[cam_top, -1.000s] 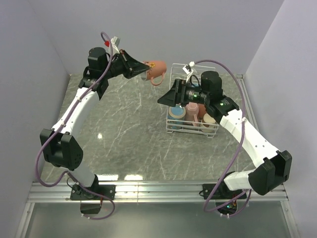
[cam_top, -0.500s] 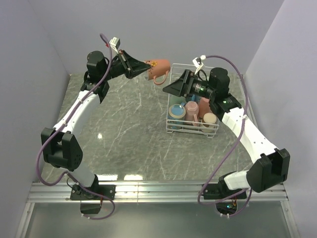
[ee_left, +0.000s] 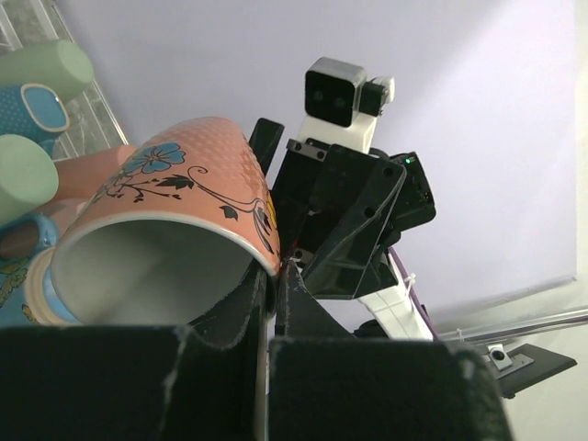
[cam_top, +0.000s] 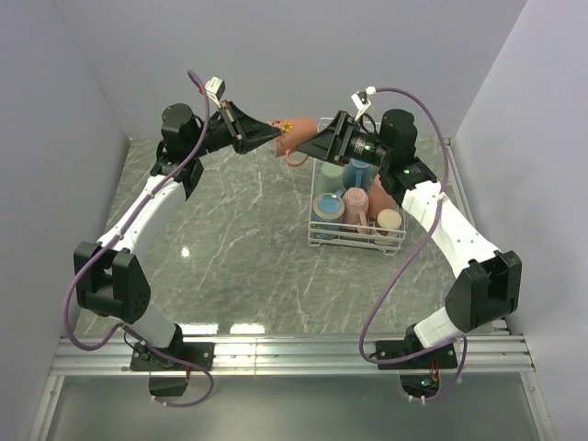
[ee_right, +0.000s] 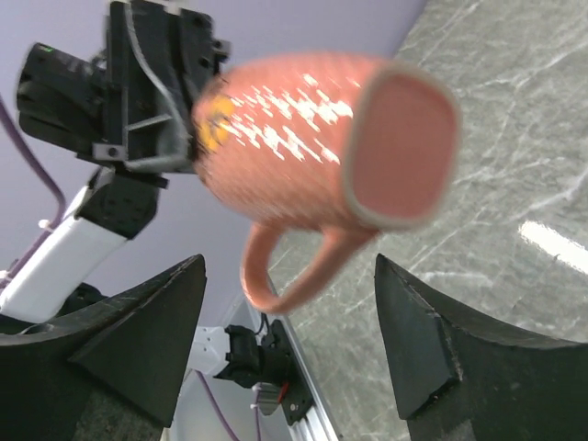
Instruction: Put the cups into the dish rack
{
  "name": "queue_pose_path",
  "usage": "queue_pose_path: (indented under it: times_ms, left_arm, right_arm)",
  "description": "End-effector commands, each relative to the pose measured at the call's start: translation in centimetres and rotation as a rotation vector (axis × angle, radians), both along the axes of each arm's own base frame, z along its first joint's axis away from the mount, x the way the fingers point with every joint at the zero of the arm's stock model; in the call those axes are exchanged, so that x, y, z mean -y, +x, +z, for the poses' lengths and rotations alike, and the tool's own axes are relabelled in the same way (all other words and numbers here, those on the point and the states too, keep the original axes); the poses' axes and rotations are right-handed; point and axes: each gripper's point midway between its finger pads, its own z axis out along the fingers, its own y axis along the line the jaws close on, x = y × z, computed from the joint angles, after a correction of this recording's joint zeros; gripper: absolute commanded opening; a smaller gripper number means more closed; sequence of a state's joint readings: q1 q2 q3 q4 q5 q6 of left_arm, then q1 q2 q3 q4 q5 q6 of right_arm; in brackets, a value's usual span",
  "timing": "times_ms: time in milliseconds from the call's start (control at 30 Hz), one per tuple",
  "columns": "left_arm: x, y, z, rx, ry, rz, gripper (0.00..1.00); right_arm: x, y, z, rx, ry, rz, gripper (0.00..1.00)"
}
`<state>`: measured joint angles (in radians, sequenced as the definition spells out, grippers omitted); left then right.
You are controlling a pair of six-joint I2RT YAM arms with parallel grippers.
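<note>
My left gripper (cam_top: 272, 134) is shut on the rim of a salmon floral cup (cam_top: 294, 139) and holds it in the air beside the white wire dish rack (cam_top: 318, 180). In the left wrist view the cup (ee_left: 175, 207) lies on its side, its rim pinched between my fingers (ee_left: 241, 303). My right gripper (cam_top: 308, 152) is open, right at the cup. In the right wrist view the cup (ee_right: 312, 152) hangs between my spread fingers (ee_right: 147, 335), handle down, untouched. Several cups (cam_top: 356, 208) stand in the rack.
The rack stands at the right back of the grey marble table (cam_top: 230, 239). Grey walls close the left, back and right sides. A metal rail (cam_top: 294, 354) runs along the near edge by the arm bases.
My left gripper held the salmon cup almost still near the rack's left end. My right gripper rose a little and moved toward the back to meet the cup.
</note>
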<state>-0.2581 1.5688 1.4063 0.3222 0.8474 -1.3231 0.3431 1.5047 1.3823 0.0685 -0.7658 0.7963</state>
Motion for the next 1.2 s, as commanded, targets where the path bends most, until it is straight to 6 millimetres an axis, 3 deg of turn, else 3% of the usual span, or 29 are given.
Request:
queue_pose_path:
  times_ms: [0, 133, 400, 800, 900, 933, 1000, 1100, 1167]
  left_arm:
    - [0.1, -2.8, 4.6, 0.180, -0.057, -0.034, 0.00]
    - [0.7, -2.8, 4.1, 0.170, -0.052, -0.054, 0.00]
    - [2.0, -2.7, 3.1, 0.150, -0.035, -0.091, 0.00]
    - [3.0, -3.2, 2.7, 0.156, -0.053, -0.126, 0.00]
    - [2.9, -3.2, 3.0, 0.173, -0.062, -0.117, 0.00]
    - [2.9, -3.3, 3.2, 0.178, -0.066, -0.118, 0.00]
    - [2.9, -3.1, 3.3, 0.181, -0.064, -0.117, 0.00]
    - [3.0, -2.8, 3.2, 0.178, -0.057, -0.121, 0.00]
    - [3.1, -2.8, 3.0, 0.172, -0.057, -0.121, 0.00]
  right_arm:
    - [-0.6, -0.6, 3.4, 0.084, 0.051, 0.040, 0.77]
    - [-1.1, -1.2, 3.4, 0.081, 0.064, 0.058, 0.60]
    - [-2.0, -2.3, 4.2, 0.061, 0.116, 0.106, 0.50]
    - [-3.0, -2.9, 5.1, 0.053, 0.155, 0.152, 0.49]
    - [-3.4, -3.0, 4.8, 0.031, 0.161, 0.172, 0.60]
    - [-3.5, -3.1, 4.8, 0.031, 0.166, 0.178, 0.71]
    - [-3.5, -3.0, 4.5, 0.015, 0.172, 0.176, 0.75]
    - [-3.4, -3.0, 4.6, 0.023, 0.180, 0.164, 0.70]
    - [-3.3, -3.0, 4.7, 0.024, 0.176, 0.154, 0.58]
